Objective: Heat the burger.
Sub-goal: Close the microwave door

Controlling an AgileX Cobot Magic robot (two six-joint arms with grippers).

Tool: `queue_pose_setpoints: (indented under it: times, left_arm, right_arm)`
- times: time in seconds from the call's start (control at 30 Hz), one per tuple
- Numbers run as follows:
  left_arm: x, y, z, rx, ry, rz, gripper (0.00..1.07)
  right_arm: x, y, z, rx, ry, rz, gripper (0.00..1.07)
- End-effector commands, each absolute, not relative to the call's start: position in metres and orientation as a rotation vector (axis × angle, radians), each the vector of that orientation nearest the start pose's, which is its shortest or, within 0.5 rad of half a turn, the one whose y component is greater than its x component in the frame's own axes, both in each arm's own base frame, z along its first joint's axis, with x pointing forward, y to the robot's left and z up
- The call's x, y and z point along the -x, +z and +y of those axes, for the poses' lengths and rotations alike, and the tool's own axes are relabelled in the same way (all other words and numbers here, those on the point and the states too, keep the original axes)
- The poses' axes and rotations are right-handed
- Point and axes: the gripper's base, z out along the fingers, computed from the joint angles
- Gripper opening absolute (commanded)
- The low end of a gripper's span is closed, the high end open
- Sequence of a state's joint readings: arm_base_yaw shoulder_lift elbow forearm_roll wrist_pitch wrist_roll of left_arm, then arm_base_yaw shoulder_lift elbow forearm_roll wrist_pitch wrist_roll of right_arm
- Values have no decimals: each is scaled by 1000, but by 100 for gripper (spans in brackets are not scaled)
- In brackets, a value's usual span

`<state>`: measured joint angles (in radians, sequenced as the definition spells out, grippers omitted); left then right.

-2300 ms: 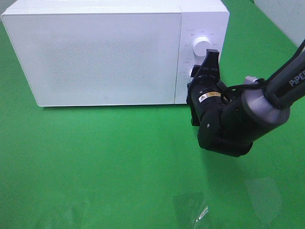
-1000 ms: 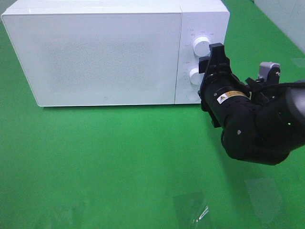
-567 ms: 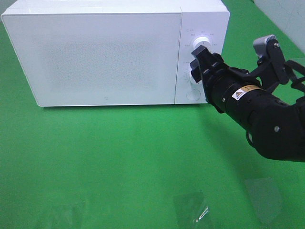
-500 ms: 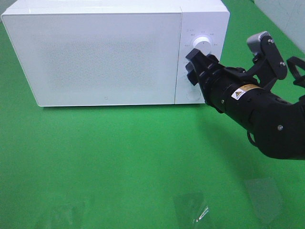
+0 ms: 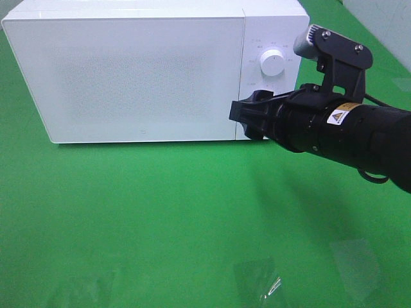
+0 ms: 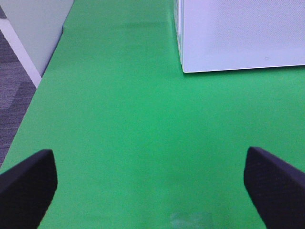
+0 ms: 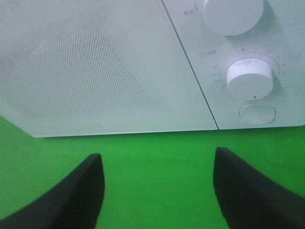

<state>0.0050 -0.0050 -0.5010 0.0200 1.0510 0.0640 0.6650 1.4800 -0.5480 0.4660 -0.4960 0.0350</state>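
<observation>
Starting far left: grey carpet down beyond the table edge, with a pale wall panel standing beside it. Then green mat everywhere, flat and bright, right across the work surface. Near the front edge, towards the right, a patch of clear film catching the light.

On to the left claw, seen only from its own wrist camera: spread as wide as can be, both dark fingers out at the edges, nothing but green between them. Hovering above open mat, near the microwave's front left corner, not touching it.

Now the one container out here, a white microwave at the back of the mat. Door fully closed, frosted and dotted, so no telling what sits inside. No burger showing in any view; cannot say where it is.

Right of the door, the control strip: upper knob, lower knob below it, and a round button at the bottom.

Finally the right claw, reaching in low from the right, tips in front of the door's lower right corner. Parted partway, empty, only mat between the fingers.
</observation>
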Motion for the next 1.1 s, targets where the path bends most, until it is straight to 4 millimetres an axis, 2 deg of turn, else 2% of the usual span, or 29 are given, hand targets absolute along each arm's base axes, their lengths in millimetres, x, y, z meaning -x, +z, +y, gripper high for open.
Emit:
queue_pose_setpoints:
  times: [0.03,0.1,0.17,0.4,0.47,0.57,0.6,0.63,0.67,0.7,0.73,0.77,0.83,0.87,0.9,1.1]
  left_arm:
    - [8,279,1,-55,61,1994,100]
    - [8,279,1,-55,61,1994,100]
    - [8,279,1,-55,61,1994,100]
    - [8,279,1,-55,61,1994,100]
    - [8,279,1,-55,61,1994,100]
    - [8,279,1,-55,61,1994,100]
    - [8,279,1,-55,61,1994,100]
    - [8,279,1,-55,61,1994,100]
    - [8,279,1,-55,61,1994,100]
    - [8,279,1,-55,61,1994,100]
    - [8,279,1,-55,61,1994,100]
    - [8,279,1,-55,61,1994,100]
    - [8,279,1,-55,61,1994,100]
    - [8,279,1,-55,61,1994,100]
    - [8,279,1,-55,61,1994,100]
    - [8,279,1,-55,61,1994,100]
  right_arm:
    - [-224,209,155,184,490,2006,65]
    - [-220,214,153,240,475,2012,65]
    - [-217,222,142,290,456,2031,65]
    - [-209,245,119,353,416,2101,65]
    - [-196,263,108,410,400,2146,66]
    - [-191,269,106,427,400,2141,68]
    - [-183,278,102,447,403,2136,72]
    - [-183,278,102,447,403,2136,72]
    - [-170,289,97,455,419,2130,78]
    - [-170,289,97,455,419,2130,78]
    - [-158,295,92,469,426,2125,83]
    - [-158,295,92,469,426,2125,83]
    - [-139,302,83,503,423,2150,83]
    - [-139,302,83,503,423,2150,83]
    - [-129,303,78,517,412,2170,82]
    - [-110,305,67,496,402,2235,81]
